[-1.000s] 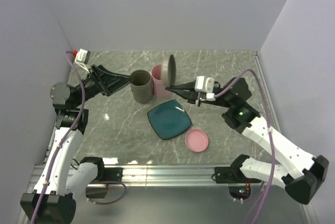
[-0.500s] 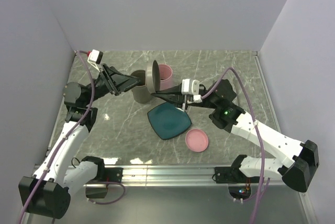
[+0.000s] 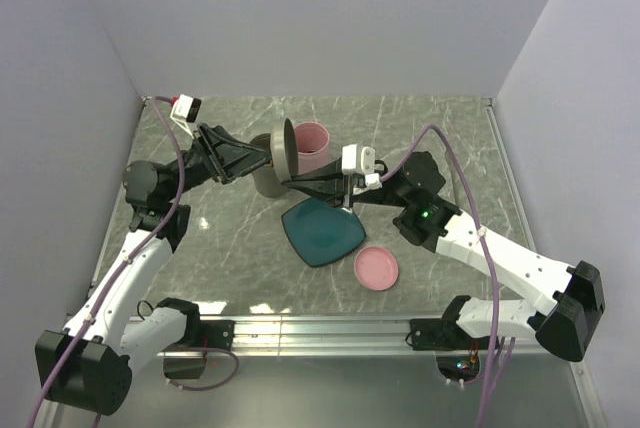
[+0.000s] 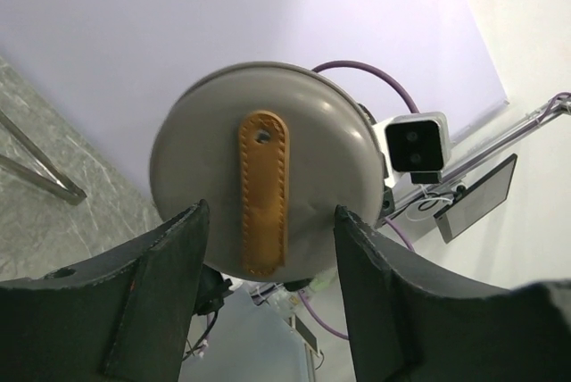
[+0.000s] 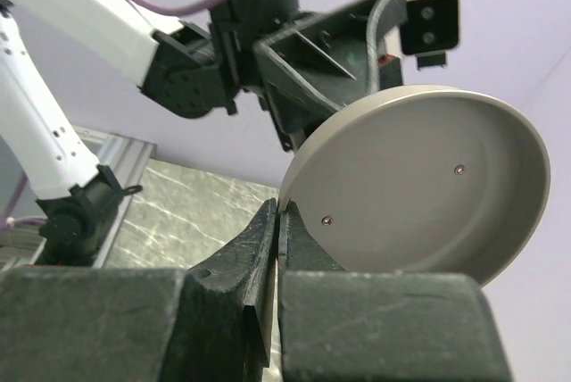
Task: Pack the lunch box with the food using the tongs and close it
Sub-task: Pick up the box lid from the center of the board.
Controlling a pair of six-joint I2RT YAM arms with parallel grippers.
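The right gripper has its 2 fingers clamped on the rim of the grey lid, holding it on edge at upper centre of the top view. The left gripper fingers stand apart, framing the lid's tan strap; I cannot tell whether they touch it. The grey tub stands just left of the pink tub.

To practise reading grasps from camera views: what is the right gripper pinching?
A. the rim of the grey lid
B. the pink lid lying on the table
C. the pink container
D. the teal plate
A: in the right wrist view the right gripper is shut on the rim of the grey lid, which stands on edge in the air.
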